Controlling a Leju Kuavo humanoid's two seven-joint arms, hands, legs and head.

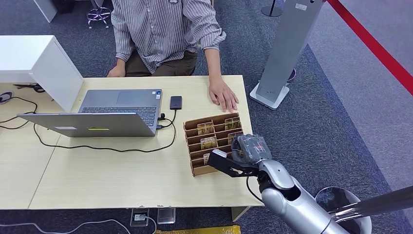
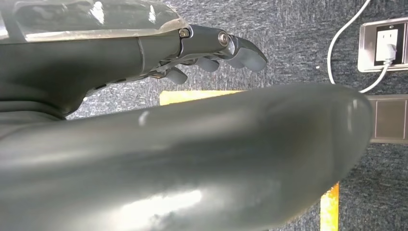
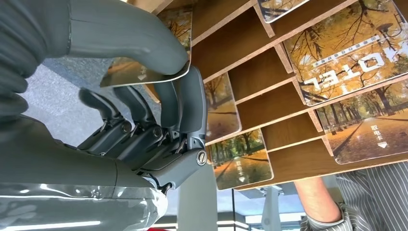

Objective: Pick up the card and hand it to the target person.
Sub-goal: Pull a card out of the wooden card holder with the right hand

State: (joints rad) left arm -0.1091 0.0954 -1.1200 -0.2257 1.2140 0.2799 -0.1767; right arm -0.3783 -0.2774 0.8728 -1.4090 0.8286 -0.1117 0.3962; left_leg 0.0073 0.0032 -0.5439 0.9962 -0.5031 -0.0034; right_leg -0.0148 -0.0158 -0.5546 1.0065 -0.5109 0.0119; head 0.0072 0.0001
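pinching a card (image 3: 144,67), right hand (image 1: 243,155) over rack's (image 1: 195,127) near-right edge

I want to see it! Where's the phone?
In the head view the phone lies on the table, just right of the laptop and behind the card rack, in front of the person.

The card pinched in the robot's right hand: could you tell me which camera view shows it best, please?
The right wrist view shows it best: the card sits close up, pinched between the thumb and fingers of the right hand, beside the wooden card rack. In the head view the hand hides the card. The left wrist view faces the carpet.
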